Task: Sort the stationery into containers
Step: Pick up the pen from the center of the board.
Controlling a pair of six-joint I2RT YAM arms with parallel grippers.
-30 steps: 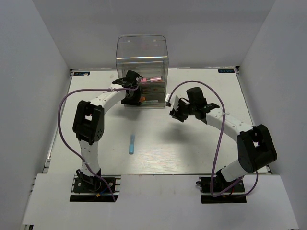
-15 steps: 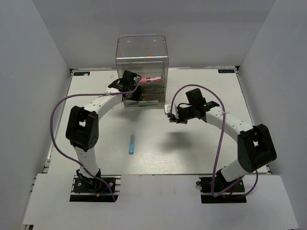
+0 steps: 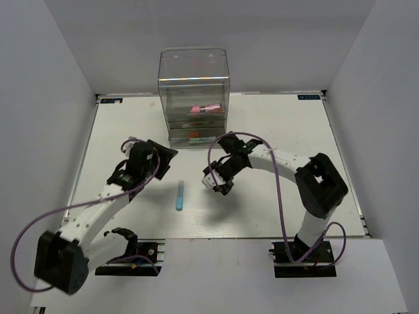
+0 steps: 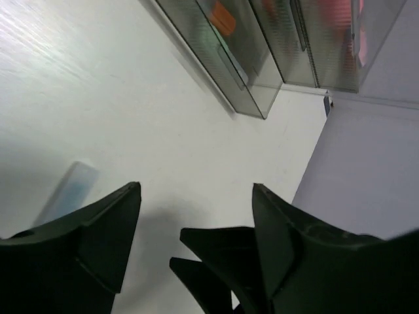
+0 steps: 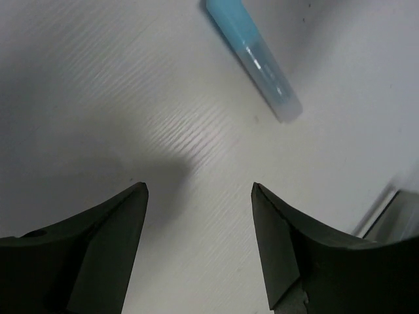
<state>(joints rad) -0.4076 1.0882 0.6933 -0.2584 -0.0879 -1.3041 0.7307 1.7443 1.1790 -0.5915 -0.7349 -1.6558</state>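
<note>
Light blue marker [image 3: 179, 195] lies alone on the white desk [image 3: 275, 124], lined up roughly 12 to 6. Left gripper [image 3: 163, 162] sits at its 11 o'clock, and right gripper [image 3: 215, 183] is close at its 2 o'clock, neither touching it. At the desk's 12 o'clock stands the clear drawer box [image 3: 194, 72], with pink pieces [image 3: 204, 108] in an upper drawer and something orange [image 3: 194, 136] lower down.

No text can be read with certainty in any view. Two small dark blue stickers lie on the far edge of the white table [image 3: 275, 209]. The left sticker [image 3: 111, 101] is to the left of the tall clear plastic box with drawers [image 3: 194, 78], and the right sticker [image 3: 309, 97] is near the right corner. Both carry pale print, too small to make out.
</note>
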